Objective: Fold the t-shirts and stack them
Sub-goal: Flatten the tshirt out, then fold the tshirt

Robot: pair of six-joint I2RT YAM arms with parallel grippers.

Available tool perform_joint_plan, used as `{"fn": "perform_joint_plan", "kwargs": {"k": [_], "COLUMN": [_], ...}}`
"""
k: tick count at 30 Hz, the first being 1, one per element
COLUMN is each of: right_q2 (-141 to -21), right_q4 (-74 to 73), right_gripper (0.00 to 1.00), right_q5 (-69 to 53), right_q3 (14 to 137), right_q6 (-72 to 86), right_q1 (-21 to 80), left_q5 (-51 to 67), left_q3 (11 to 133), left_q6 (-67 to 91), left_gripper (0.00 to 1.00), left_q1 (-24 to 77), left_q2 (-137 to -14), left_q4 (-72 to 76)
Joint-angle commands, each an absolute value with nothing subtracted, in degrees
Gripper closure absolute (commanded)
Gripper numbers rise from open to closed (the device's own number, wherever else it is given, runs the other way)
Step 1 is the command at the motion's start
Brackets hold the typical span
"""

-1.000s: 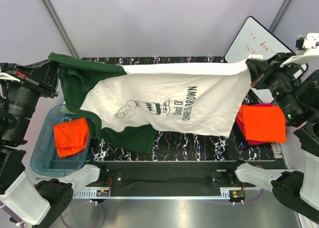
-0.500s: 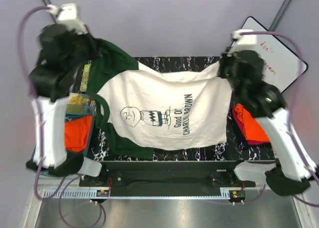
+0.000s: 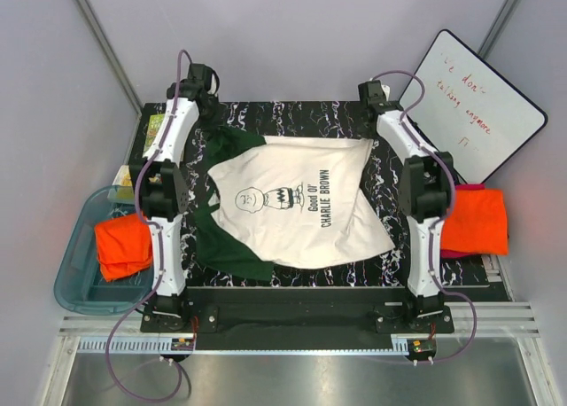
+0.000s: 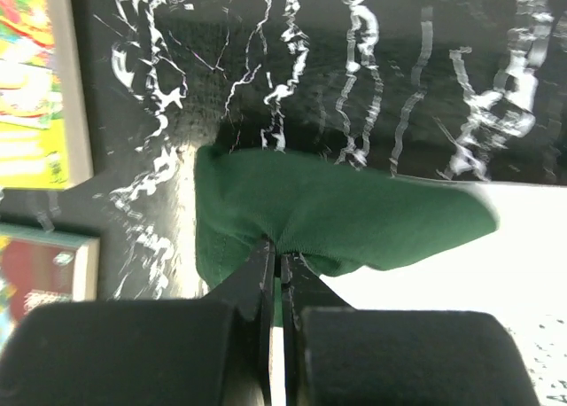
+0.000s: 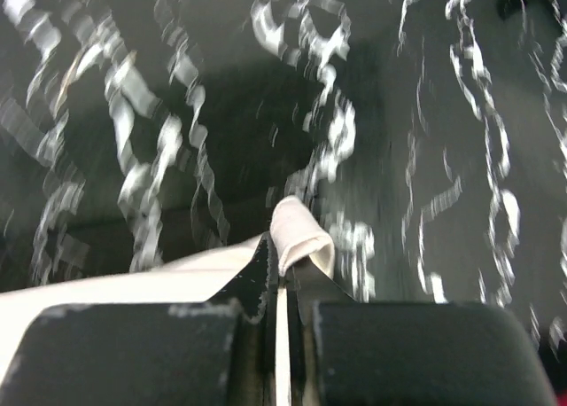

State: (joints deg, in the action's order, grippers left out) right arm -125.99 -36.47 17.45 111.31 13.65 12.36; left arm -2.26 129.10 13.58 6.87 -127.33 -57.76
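Observation:
The cream t-shirt [image 3: 292, 202] with dark green sleeves lies spread partly on the black marbled table [image 3: 292, 118], print up. My left gripper [image 3: 213, 122] is at the shirt's far left corner. In the left wrist view it [image 4: 279, 253] is shut on a bunch of the green cloth [image 4: 337, 211]. At the far right corner, my right gripper [image 3: 372, 133] is shut on a rolled cream edge [image 5: 301, 233], pinched at the tips [image 5: 283, 251]. One orange t-shirt [image 3: 124, 245] lies in a bin on the left. Another orange t-shirt [image 3: 474, 220] lies folded on the right.
A blue plastic bin [image 3: 75, 277] sits off the table's left side. Colourful printed items [image 3: 155, 131] lie by the far left corner, also seen in the left wrist view as bright cards [image 4: 35, 78]. A whiteboard [image 3: 474, 96] leans at the back right.
Both arms swung the hanging shirt from mid-air down and away, stretching out to the far side. The shirt's near part now lies on the table, its far edge still held up. Both grippers stayed shut on it.

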Motion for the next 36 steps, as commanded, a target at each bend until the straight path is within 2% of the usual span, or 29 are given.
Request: {"fn": "perform_joint_plan", "kwargs": {"k": [1,2,5,9,13,21,27,36], "right_q2": [-135.42,-137.53,-144.39,-145.90,-144.06,-137.47,-130.79,-120.68], "right_q4": [-44.09,-45.34,-48.07,-47.81,-47.29,-47.72,-51.59,-55.19], "right_gripper": [1.00,1.00,1.00,1.00,1.00,1.00,1.00,1.00], "right_q5": [16.79,16.35,14.51,14.58,13.80,13.80,13.27,11.43], "right_q3": [130.83,138.18,148.85,150.21,147.75,140.19,133.87,120.61], "right_q6": [17.31,17.14,16.00,15.38,15.73,15.47,15.47,15.55], "right_q1": [9.94,9.67,9.58,9.49,9.41,9.49,9.49,9.41], "left_q5": [-0.35,0.08,1.58,1.41,2.45,5.71,9.04,12.83], "left_q3": [138.07,138.60,138.52,139.31,139.22,125.61,122.70,112.24], "left_q6": [16.61,17.22,18.10,19.07,19.34,18.19,18.19,19.25], "left_gripper": [1.00,1.00,1.00,1.00,1.00,1.00,1.00,1.00], "left_q1": [4.84,4.49,4.31,4.04,3.78,3.87,3.87,3.95], "left_q2": [-129.46,-129.81,-129.46,-128.06,-127.18,-119.80,-115.76,-107.06], "left_q4": [-56.34,-56.08,-53.27,-49.93,-48.87,-50.27,-57.65,-60.90]}}
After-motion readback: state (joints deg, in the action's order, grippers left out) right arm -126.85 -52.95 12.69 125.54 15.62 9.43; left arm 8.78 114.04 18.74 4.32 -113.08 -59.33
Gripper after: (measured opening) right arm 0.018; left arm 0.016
